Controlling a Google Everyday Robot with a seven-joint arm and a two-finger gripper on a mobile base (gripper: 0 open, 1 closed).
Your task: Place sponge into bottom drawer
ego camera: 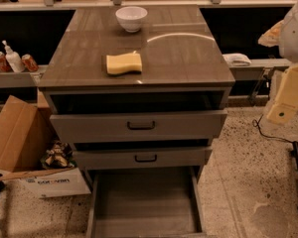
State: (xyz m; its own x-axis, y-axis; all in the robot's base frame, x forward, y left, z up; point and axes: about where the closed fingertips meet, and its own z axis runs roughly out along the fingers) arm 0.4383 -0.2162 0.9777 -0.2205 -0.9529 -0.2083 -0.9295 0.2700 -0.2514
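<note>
While the sponge [123,63] sits flat on the table [184,58], near its front edge and a bit left of middle, the bottom drawer [145,202] is pulled way out under the table, past the two upper drawers [139,126]. Bowl [131,18] is at the table's back edge. Gripper [286,99] hangs off the table's right side, well apart from the sponge; can't tell if it's open or closed.
</note>
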